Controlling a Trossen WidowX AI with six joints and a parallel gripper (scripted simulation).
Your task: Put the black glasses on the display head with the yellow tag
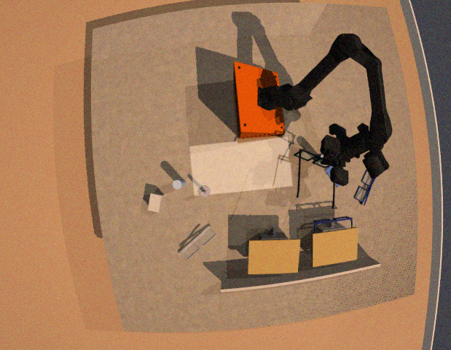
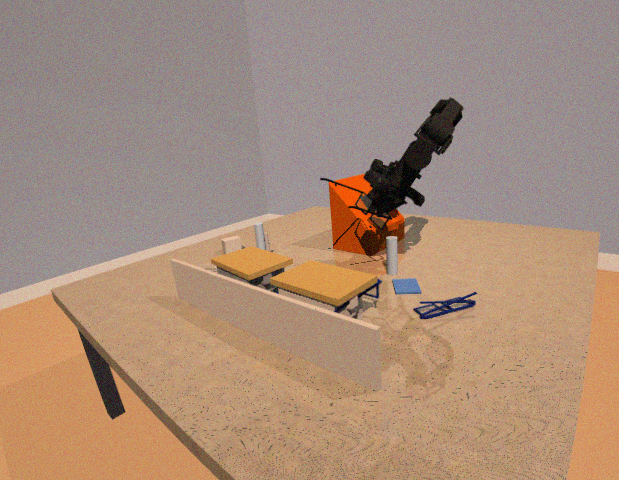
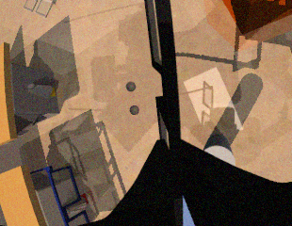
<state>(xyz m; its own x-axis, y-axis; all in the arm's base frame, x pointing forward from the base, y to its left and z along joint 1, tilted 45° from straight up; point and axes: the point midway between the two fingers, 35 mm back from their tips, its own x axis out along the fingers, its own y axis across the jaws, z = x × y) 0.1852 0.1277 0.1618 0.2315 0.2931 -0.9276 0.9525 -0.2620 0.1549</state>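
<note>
The black glasses (image 1: 298,176) hang in the air, open, with both temples pointing toward the heads. My gripper (image 2: 374,204) is shut on their front near the bridge; in the wrist view its fingers (image 3: 161,85) are dark and edge-on. The head with the yellow tag (image 1: 272,235) (image 3: 33,85) stands under the left board in the top view, well away from the glasses; its yellow tag (image 3: 54,91) shows in the wrist view. The other head, under the right board, wears blue glasses (image 1: 332,219) (image 2: 377,288) (image 3: 56,185) and has a red tag (image 3: 84,198). Both heads are mostly hidden.
Orange boards (image 1: 273,257) (image 1: 334,247) overhang the heads, behind a low wall (image 2: 278,322). A post (image 2: 391,255) (image 3: 220,155) stands below the gripper, near a blue square (image 2: 406,286). Folded blue glasses (image 1: 363,188) (image 2: 443,305), grey glasses (image 1: 195,239) and a white block (image 1: 154,202) lie apart.
</note>
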